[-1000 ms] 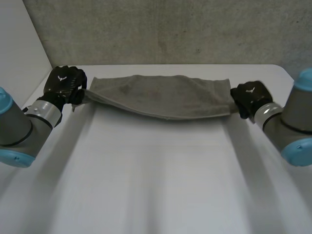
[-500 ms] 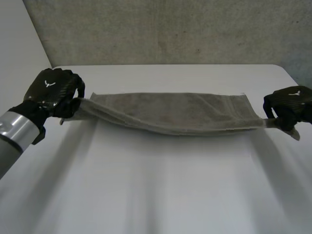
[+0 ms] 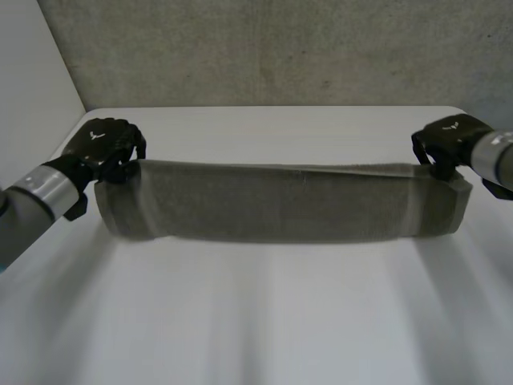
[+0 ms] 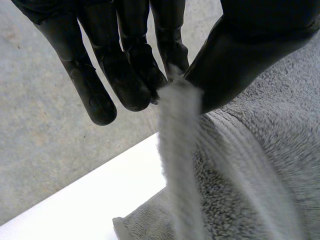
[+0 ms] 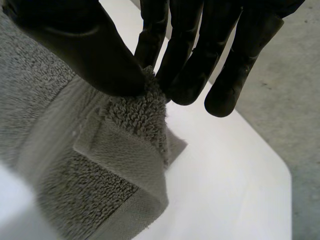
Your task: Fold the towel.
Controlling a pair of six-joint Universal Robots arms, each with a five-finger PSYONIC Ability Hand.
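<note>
A grey towel (image 3: 276, 202) hangs stretched between my two hands above the white table (image 3: 264, 313), its lower edge drooping toward the tabletop. My left hand (image 3: 103, 146) pinches the towel's left top corner. In the left wrist view the towel (image 4: 240, 165) runs from between the thumb and fingers (image 4: 125, 75) of that hand. My right hand (image 3: 447, 143) pinches the right top corner. The right wrist view has the towel (image 5: 100, 150) squeezed between thumb and fingers (image 5: 195, 65), with a folded hem hanging below.
A grey concrete wall (image 3: 272, 48) stands behind the table's far edge. The table's left edge (image 3: 64, 136) lies close under my left hand. Grey floor (image 5: 295, 100) lies beyond the table's right corner.
Both hands have pulled the towel's top edge taut. The towel, earlier a sagging band, now hangs as a wide flat sheet nearer the front.
</note>
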